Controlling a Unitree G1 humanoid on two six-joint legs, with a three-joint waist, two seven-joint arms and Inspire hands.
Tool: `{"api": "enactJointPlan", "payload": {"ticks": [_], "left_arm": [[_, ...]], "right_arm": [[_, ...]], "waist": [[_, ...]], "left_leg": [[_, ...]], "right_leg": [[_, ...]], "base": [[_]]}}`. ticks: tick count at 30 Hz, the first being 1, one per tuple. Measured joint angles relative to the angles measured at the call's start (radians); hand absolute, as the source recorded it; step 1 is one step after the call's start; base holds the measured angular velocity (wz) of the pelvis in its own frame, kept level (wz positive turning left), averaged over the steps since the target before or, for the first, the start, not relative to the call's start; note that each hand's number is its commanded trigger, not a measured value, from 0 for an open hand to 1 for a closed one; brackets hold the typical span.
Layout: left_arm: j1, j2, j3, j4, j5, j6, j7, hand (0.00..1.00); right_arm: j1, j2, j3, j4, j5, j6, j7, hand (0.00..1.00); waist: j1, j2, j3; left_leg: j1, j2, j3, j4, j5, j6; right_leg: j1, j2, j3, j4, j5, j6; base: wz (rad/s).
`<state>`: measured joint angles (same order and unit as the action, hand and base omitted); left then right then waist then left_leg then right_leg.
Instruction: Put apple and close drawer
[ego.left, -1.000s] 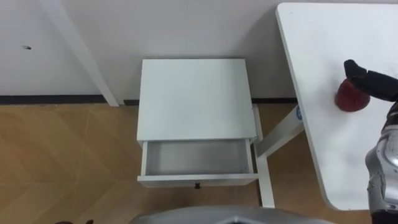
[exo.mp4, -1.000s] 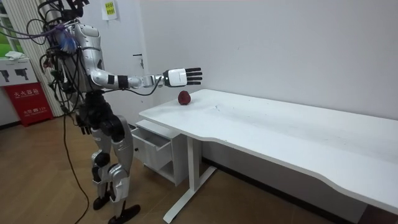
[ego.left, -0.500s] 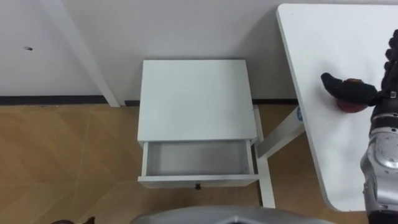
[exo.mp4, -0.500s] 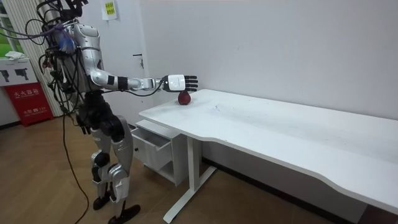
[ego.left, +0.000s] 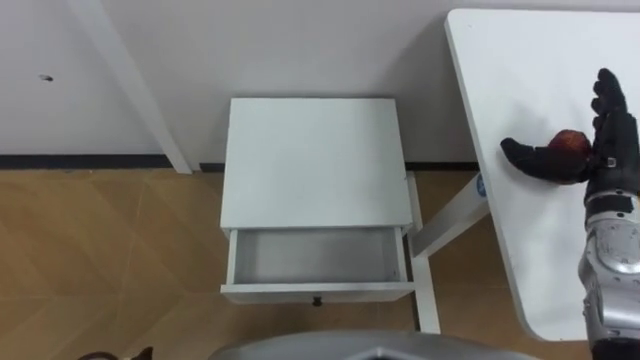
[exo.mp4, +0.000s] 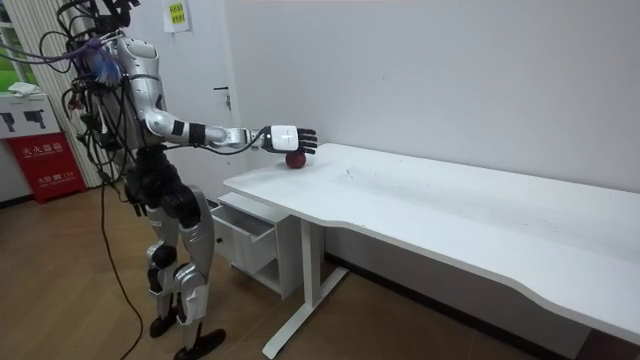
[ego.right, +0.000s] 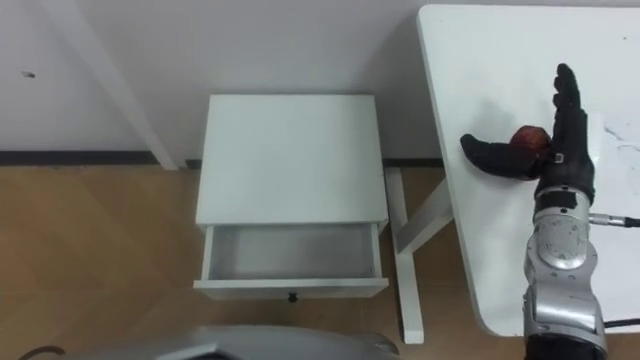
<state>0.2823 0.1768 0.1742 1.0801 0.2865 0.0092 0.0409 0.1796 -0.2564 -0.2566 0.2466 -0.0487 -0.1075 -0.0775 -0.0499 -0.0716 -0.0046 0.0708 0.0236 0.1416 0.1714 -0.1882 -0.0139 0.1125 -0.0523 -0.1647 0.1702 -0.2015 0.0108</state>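
Observation:
A red apple (ego.left: 571, 140) lies on the white table (ego.left: 520, 60), near its left edge. My right hand (ego.left: 608, 140) is at the apple. Its thumb lies along the apple's near-left side and its fingers (ego.right: 568, 105) point straight out past the fruit, so the hand is open. In the room view the right hand (exo.mp4: 285, 137) covers the top of the apple (exo.mp4: 296, 160). The white nightstand (ego.left: 310, 160) stands left of the table, and its drawer (ego.left: 315, 255) is pulled out with nothing in it. A small dark thing shows at the bottom left edge.
The table's white leg (ego.left: 455, 215) runs close beside the drawer's right end. A white wall and dark skirting lie behind the nightstand. Wooden floor (ego.left: 100, 250) spreads to the left. I stand in front of the nightstand with my right arm stretched out.
My right hand has come down from above the apple to its level. The thumb has swung round the apple's near side. The apple and drawer have not moved.

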Motion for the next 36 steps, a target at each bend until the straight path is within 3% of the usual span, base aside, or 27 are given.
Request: {"api": "enactJointPlan", "payload": {"ticks": [4,13,14,15,16,27,36], "left_arm": [[0.001,0.000,-0.001,0.000,0.000,0.000,0.006,0.00],[0.007,0.000,-0.001,0.003,0.003,0.000,0.017,0.00],[0.007,0.000,0.001,0.002,0.004,0.000,0.015,0.00],[0.007,0.000,0.001,0.001,0.009,0.000,0.013,0.00],[0.006,0.000,0.001,0.001,0.011,0.000,0.011,0.00],[0.007,0.002,0.001,0.000,0.011,-0.001,0.005,0.00],[0.012,0.010,0.001,-0.001,0.011,-0.001,0.007,0.00]], "right_arm": [[0.015,0.000,0.013,0.065,-0.001,0.021,0.035,0.00],[0.021,-0.002,0.017,0.070,-0.070,0.009,0.062,0.00],[0.022,-0.002,0.015,0.076,-0.081,0.003,0.068,0.05],[0.022,-0.002,0.013,0.083,-0.088,-0.004,0.070,0.88],[0.022,-0.002,0.012,0.084,-0.091,-0.005,0.072,1.00],[0.007,-0.018,-0.034,0.150,-0.155,-0.044,0.020,1.00],[-0.002,-0.017,-0.035,0.190,-0.156,-0.049,-0.013,1.00]], "waist": [[0.001,0.003,0.0020],[0.000,0.002,0.0012],[0.000,0.000,0.0008],[0.000,-0.001,0.0005],[0.000,-0.001,0.0004],[0.002,-0.010,-0.0054],[0.004,-0.013,-0.0055]], "left_leg": [[0.009,0.000,-0.002,0.000,0.000,0.000],[0.007,0.000,-0.001,0.008,-0.001,0.002],[0.005,0.000,-0.002,0.011,-0.002,0.002],[0.004,0.000,-0.002,0.011,-0.002,0.002],[0.004,0.000,-0.002,0.011,-0.002,0.002],[0.009,0.001,0.001,0.011,-0.002,0.002],[0.009,0.001,0.001,0.011,-0.002,0.002]], "right_leg": [[0.008,0.000,0.001,0.000,0.000,0.000],[0.011,0.001,0.002,-0.003,0.000,0.000],[0.010,0.001,0.001,-0.003,0.000,0.000],[0.010,0.001,0.001,-0.003,0.000,0.000],[0.009,0.001,0.001,-0.003,0.000,0.000],[0.015,0.002,0.010,-0.004,0.000,0.000],[0.016,0.002,0.009,-0.006,0.000,0.000]], "base": [[0.00],[0.00],[0.00],[0.00],[0.00],[0.00],[0.00]]}}
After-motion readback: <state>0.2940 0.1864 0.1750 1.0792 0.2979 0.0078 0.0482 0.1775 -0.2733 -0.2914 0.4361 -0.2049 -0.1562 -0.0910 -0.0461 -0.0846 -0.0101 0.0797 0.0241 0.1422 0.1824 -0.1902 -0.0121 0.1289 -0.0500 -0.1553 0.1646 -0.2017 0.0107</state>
